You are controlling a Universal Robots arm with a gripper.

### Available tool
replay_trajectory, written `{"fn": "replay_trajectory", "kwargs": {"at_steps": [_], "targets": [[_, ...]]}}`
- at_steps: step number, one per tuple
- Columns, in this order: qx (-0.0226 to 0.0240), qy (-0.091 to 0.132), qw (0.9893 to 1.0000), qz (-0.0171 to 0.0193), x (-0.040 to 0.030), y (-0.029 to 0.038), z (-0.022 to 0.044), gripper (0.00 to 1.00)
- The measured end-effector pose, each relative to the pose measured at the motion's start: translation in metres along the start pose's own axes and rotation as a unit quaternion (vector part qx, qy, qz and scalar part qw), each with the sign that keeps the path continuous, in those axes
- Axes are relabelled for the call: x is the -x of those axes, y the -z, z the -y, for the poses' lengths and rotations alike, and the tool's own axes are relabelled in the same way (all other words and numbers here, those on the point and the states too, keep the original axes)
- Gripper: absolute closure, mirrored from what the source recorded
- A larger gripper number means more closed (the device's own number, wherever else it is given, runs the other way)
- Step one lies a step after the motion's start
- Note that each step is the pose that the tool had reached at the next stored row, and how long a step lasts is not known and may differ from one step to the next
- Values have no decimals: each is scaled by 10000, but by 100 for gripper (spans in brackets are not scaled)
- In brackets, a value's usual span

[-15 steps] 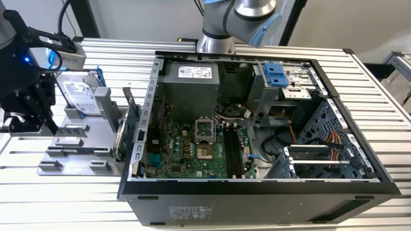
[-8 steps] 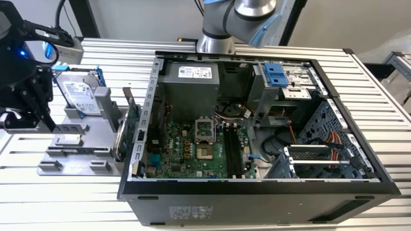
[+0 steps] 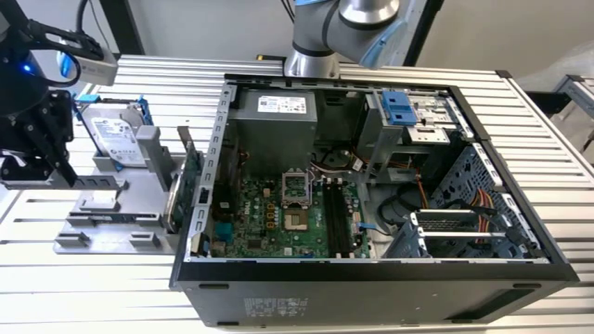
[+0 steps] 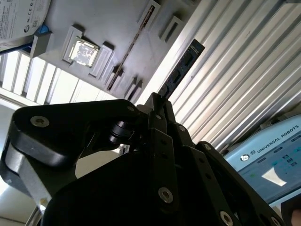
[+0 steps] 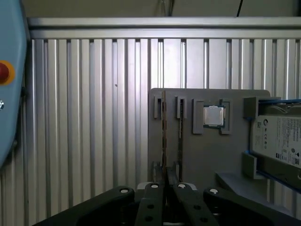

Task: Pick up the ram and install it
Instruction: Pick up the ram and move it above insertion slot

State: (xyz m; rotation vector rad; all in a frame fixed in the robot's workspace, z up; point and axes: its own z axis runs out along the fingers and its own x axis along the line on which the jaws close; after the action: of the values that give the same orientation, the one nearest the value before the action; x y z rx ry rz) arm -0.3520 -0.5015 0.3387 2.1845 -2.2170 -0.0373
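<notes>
My gripper [image 3: 51,174] hangs at the exterior view's left, above the table and just left of the grey parts holder [image 3: 121,202]. It is shut on the ram [image 3: 33,184], a thin stick that looks greyish edge-on there. In the second wrist view the ram [image 4: 181,70] sticks out dark and long from between the closed fingers of the gripper [image 4: 157,101]. In the first wrist view the ram [image 5: 163,132] is a thin edge-on line rising from the gripper [image 5: 164,186] over the holder [image 5: 207,155]. The open computer case [image 3: 199,209] lies to the exterior view's right, with dark memory slots [image 3: 336,216] on its green motherboard [image 3: 269,223].
The holder carries a silver hard drive [image 3: 116,139] in a blue frame, a processor chip [image 5: 214,115], a second thin stick [image 5: 180,136] in a slot, and a green expansion card [image 3: 190,181] beside the case wall. A teach pendant [image 4: 268,160] lies on the slatted table.
</notes>
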Motion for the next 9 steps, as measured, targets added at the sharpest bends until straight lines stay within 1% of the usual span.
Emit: {"fn": "replay_trajectory", "kwargs": {"at_steps": [9], "targets": [[0,0,10000,0,0,77,-3,100]]}}
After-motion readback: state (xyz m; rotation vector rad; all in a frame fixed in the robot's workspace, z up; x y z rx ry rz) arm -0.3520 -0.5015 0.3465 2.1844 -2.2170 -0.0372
